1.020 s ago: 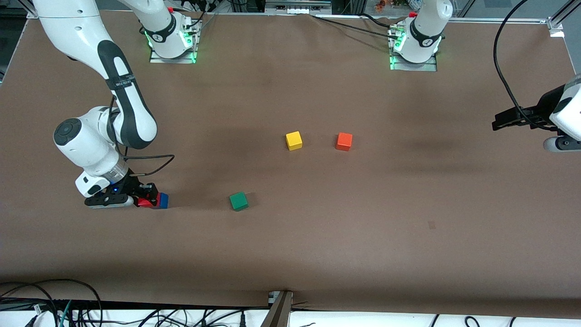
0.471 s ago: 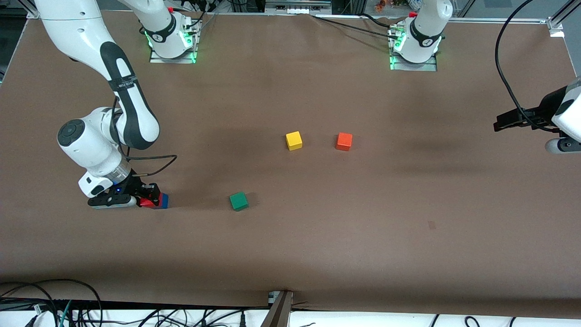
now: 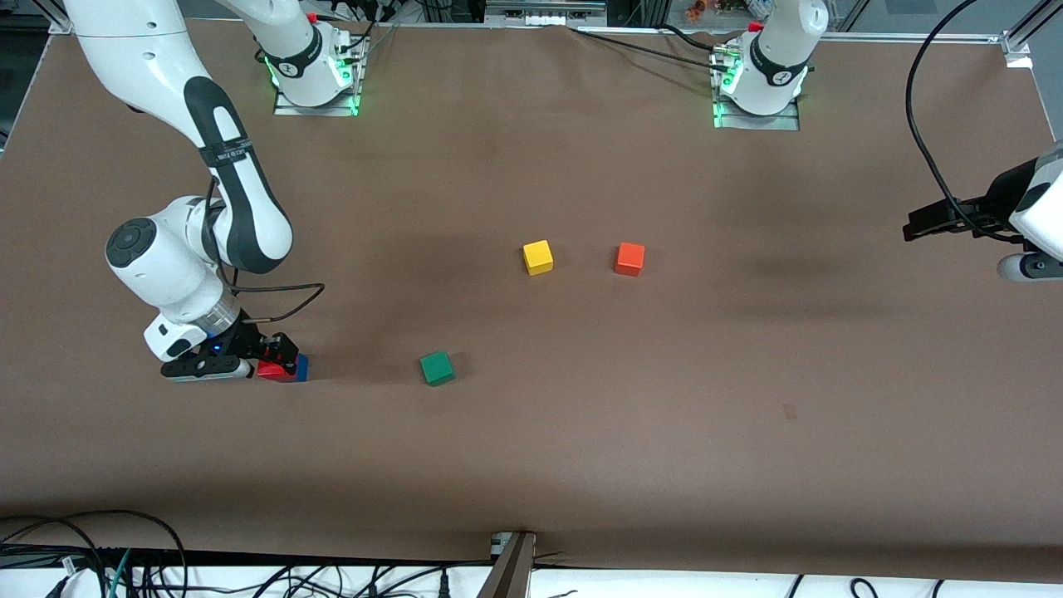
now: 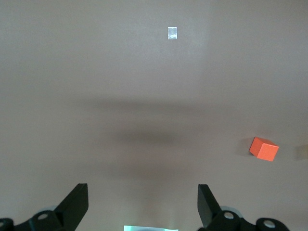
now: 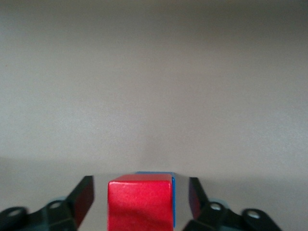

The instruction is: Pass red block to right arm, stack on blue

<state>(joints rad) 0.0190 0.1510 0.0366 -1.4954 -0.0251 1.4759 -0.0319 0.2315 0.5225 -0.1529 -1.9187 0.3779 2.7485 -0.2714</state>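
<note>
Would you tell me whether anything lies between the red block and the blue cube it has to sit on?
Nothing visible does: the red block sits directly on the blue cube, between the open fingers of the right gripper.

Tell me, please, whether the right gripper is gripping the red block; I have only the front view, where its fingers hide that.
Observer: No. In the right wrist view the right gripper is open, with a gap between each of its fingers and the red block.
Operator: Does the block sit squarely on the blue cube?
Observer: Nearly. A thin strip of the blue cube shows along one side and the top edge of the red block.
Operator: And is the left gripper holding anything?
Observer: No. The left gripper is open and empty, waiting over bare table, with the orange cube off to one side.
</note>
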